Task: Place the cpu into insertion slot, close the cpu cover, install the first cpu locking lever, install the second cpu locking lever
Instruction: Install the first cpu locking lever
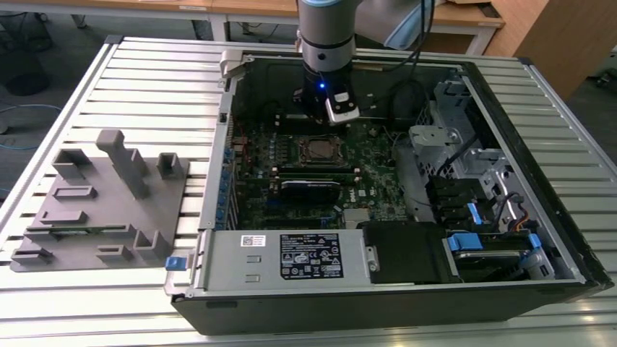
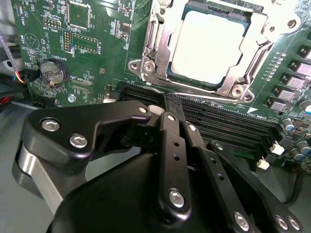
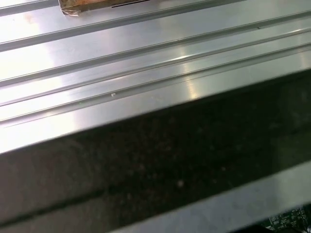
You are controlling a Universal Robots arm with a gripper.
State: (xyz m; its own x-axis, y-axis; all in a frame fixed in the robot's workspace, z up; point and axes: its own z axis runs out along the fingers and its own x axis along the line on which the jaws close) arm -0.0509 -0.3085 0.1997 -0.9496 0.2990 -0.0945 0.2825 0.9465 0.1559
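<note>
In the second wrist view the cpu [image 2: 209, 43] lies flat in the insertion slot [image 2: 233, 87], its dull silver top showing through the cut-out of the cpu cover [image 2: 158, 39], which is folded down over it. A thin silvery locking lever [image 2: 204, 95] runs along the socket's near edge. My gripper [image 2: 171, 102] is shut, its black fingers [image 2: 170, 141] pressed together, with the tips right at that lever's end. In the exterior view the gripper [image 1: 318, 121] hangs just behind the socket [image 1: 316, 149] on the green board.
Long black memory slots [image 2: 218, 121] lie between the gripper and the socket, and a coin battery [image 2: 52, 72] sits off to one side. The open case holds a labelled power-supply box [image 1: 285, 254] and a drive cage [image 1: 482, 188]. A grey fixture block [image 1: 97, 202] stands on the slatted table [image 3: 121, 58].
</note>
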